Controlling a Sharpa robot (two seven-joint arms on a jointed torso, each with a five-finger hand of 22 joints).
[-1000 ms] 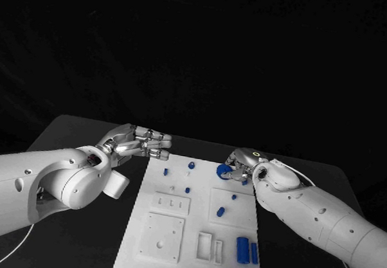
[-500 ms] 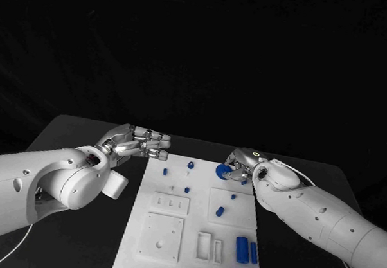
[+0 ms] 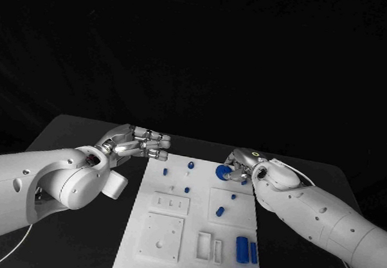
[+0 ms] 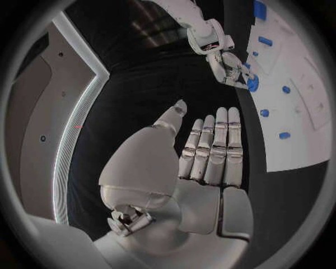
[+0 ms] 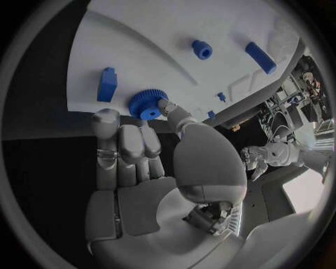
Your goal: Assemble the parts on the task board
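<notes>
The right hand [image 3: 242, 168] sits at the far right edge of the task board [image 3: 189, 263], thumb and a finger pinching a small blue gear [image 5: 147, 104] by its toothed rim; the rest of its fingers [image 5: 129, 143] lie side by side, loosely curled just behind it. In the right wrist view the gear appears to be at or just above the board's edge, though whether it touches the board cannot be told. The left hand [image 3: 139, 144] hovers over the tabletop [image 3: 81, 135] just off the board's far left corner, fingers straight and close together, holding nothing. Other blue parts lie on the board: a short block [image 5: 106, 84] near the gear, a round peg [image 5: 202, 49], a longer bar [image 5: 260, 58], and two cylinders lying on their sides at the near right. The gear looks like hard moulded plastic, so likely light, rigid and not fragile. The teeth should give some bite, but the disc is thin and smooth-faced, so it could tilt or rotate in a two-point pinch. Best hold is across the rim at opposite sides, keeping the disc flat to the board so the centre bore stays free for seating on a post.
</notes>
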